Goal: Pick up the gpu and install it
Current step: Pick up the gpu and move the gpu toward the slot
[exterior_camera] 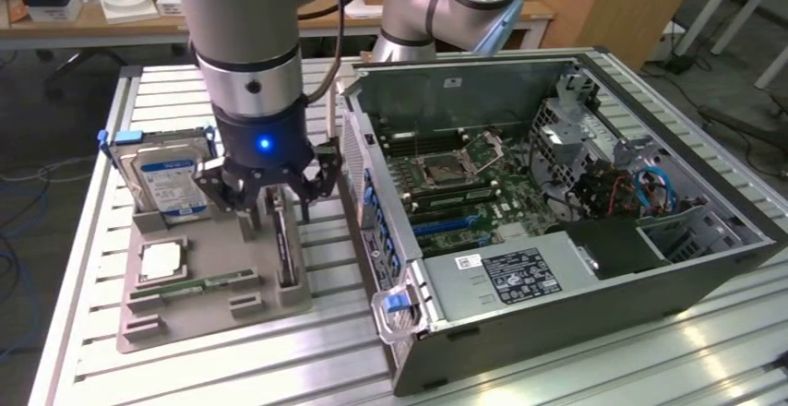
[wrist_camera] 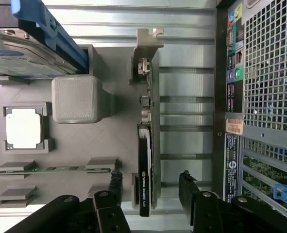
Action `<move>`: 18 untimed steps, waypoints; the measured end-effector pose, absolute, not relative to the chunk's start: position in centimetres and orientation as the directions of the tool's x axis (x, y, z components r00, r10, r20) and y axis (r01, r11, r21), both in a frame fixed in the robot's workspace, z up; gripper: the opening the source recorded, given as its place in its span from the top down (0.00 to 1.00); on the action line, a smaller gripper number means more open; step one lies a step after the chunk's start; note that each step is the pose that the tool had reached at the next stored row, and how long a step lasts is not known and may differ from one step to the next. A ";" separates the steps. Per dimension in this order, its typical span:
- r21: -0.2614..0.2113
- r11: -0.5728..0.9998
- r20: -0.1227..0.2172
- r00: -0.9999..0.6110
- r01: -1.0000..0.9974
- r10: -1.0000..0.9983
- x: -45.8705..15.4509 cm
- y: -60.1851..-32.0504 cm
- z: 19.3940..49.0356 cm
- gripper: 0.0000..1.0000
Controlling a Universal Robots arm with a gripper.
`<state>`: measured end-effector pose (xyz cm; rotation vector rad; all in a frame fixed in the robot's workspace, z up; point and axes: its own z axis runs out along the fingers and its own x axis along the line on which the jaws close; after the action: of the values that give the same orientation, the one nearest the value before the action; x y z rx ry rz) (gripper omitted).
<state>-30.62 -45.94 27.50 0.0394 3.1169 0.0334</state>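
The gpu (exterior_camera: 286, 251) (wrist_camera: 146, 141) is a thin black card standing on its edge in a slot of the grey holder tray (exterior_camera: 209, 321) (wrist_camera: 114, 73). Its silvery metal bracket (wrist_camera: 146, 46) is at the end away from the gripper. My gripper (exterior_camera: 279, 205) (wrist_camera: 150, 183) hangs just over the card's other end. It is open, with one black finger on each side of the card and a gap between each finger and the card. Nothing is held.
The tray also holds a blue-labelled hard drive (exterior_camera: 173, 180) (wrist_camera: 26, 56), a processor chip (exterior_camera: 162, 260) (wrist_camera: 24, 127) and a green memory stick (exterior_camera: 197, 286) (wrist_camera: 56, 169). The open computer case (exterior_camera: 689, 268) (wrist_camera: 260, 97) with its motherboard (exterior_camera: 456, 185) stands close by on the exterior view's right.
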 end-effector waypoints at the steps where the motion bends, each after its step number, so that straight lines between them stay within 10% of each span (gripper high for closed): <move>1: 0.022 0.999 -0.024 -0.999 0.027 0.028 -30.6 -45.9 27.3 0.41; 18: 0.022 0.998 -0.024 -0.998 0.062 0.062 -30.6 -46.0 24.2 0.41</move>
<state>-30.62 -45.96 24.23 0.0969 3.1151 0.0328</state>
